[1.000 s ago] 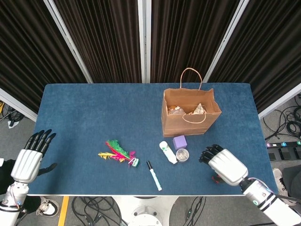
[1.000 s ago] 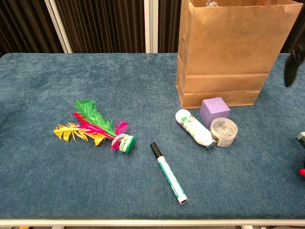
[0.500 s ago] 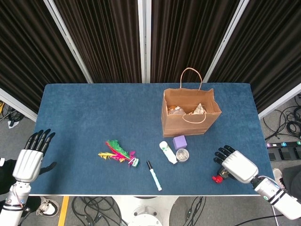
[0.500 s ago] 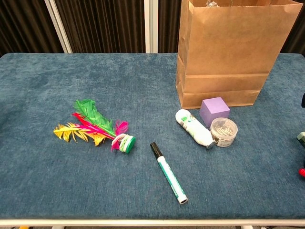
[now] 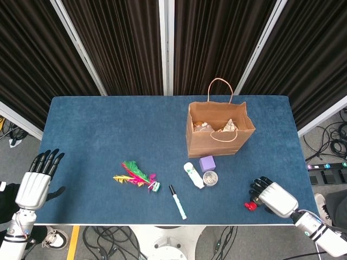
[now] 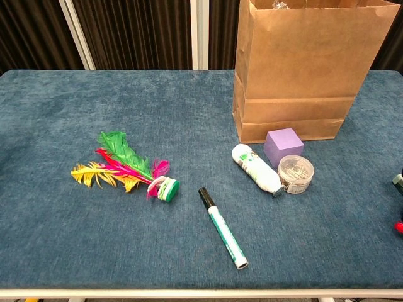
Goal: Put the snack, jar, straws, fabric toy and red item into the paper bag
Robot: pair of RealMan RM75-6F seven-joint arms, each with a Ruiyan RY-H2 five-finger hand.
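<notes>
When the head camera looked down, the right hand (image 5: 275,197) was at the front right edge of the blue table (image 5: 97,135), further back toward the robot than it had been a second before. Back then it hung over the red item (image 5: 250,206) and hid most of it. Now the red item lay out in the open on the cloth, touching or just beside the dark fingers (image 5: 260,186). The fingers were curled in, and I could not tell if they held anything. The left hand (image 5: 33,186) had stayed off the left side of the table, fingers straight, a little apart and holding nothing. The paper bag (image 5: 219,134) stood open at the back with some things already inside. It was well apart from the red item.

From the chest camera, no hand showed now, though a dark bit of the right hand had been at the right edge a second before. Only a small red piece (image 6: 399,227) and a grey-green one peeked in at that edge. The bag (image 6: 302,69) stood tall behind a purple cube (image 6: 283,147), a white bottle (image 6: 255,168), a little clear jar (image 6: 296,173), a marker (image 6: 223,228) and a feather toy (image 6: 129,168).

I think the hand had missed its grab, so the red item was not yet picked up.
</notes>
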